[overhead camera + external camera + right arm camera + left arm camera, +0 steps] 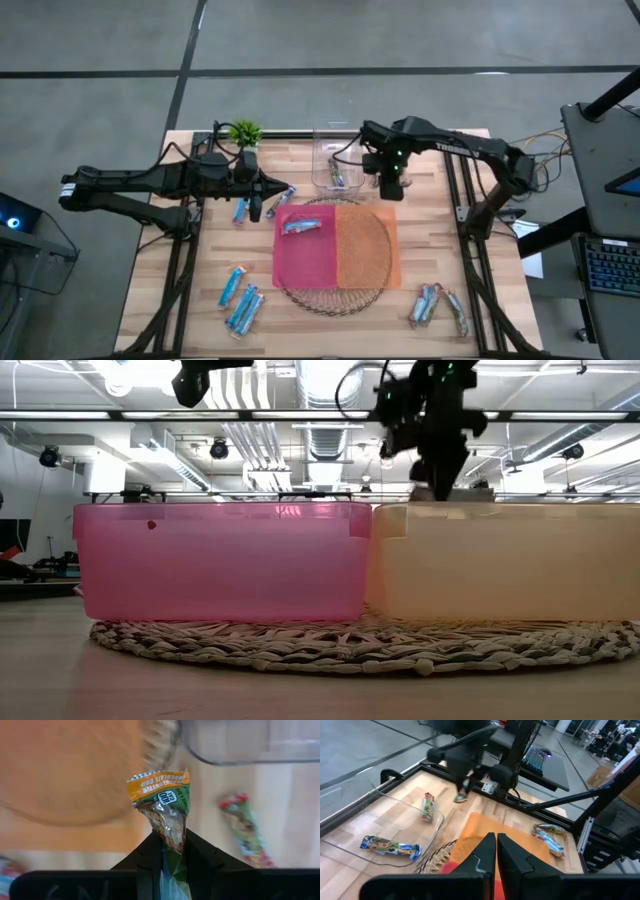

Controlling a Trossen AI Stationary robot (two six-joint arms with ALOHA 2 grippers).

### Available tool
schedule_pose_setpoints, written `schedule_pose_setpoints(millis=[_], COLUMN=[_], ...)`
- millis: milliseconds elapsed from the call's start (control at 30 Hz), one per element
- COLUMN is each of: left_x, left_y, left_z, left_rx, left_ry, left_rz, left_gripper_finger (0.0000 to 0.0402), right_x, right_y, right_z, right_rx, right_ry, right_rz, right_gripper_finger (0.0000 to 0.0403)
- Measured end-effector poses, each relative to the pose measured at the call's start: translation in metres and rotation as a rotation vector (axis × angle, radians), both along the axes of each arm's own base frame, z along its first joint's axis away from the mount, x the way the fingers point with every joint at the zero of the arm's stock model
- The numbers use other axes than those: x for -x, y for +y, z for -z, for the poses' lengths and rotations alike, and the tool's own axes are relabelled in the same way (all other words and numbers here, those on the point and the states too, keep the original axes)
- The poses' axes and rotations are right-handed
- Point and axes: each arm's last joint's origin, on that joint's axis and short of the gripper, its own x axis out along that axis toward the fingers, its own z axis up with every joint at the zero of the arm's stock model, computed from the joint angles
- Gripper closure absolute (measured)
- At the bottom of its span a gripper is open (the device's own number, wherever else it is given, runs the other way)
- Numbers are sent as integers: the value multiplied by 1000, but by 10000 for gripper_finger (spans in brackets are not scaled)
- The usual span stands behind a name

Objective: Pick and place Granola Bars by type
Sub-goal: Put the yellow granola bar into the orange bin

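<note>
Crinkly foil bar (167, 815) in right hand (172, 851)

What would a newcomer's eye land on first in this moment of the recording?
Probably the pink bin and orange bin side by side on a woven mat mid-table, one blue-wrapped bar lying in the pink bin. Next, the right gripper above the orange bin's far edge, pinching a green-and-orange granola bar. The left gripper hangs shut near the pink bin's far left corner.

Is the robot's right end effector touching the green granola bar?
Touching. In the right wrist view, the right end effector has both dark fingers pressed against the sides of the green granola bar, which sticks out between them.
</note>
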Motion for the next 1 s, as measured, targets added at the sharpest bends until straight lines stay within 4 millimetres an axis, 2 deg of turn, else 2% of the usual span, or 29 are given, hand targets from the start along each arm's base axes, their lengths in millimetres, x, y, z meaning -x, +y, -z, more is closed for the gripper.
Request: schedule_pose_setpoints(millis=[233, 467, 767, 1000], left_x=[0, 0, 0, 0], left_y=[0, 0, 0, 0], left_z=[0, 0, 0, 0], left_rx=[3, -6, -6, -6], left_ry=[0, 1, 1, 4], left_rz=[10, 13, 14, 15], left_gripper_finger=[402, 402, 402, 402], right_x=[0, -7, -27, -43], right_y=[43, 72, 80, 82], right_z=[-22, -25, -22, 2], right_rx=[-24, -51, -54, -59], right_ry=[-61, -80, -190, -123], right_rz=[44, 78, 91, 75], right_gripper_finger=[344, 344, 344, 344])
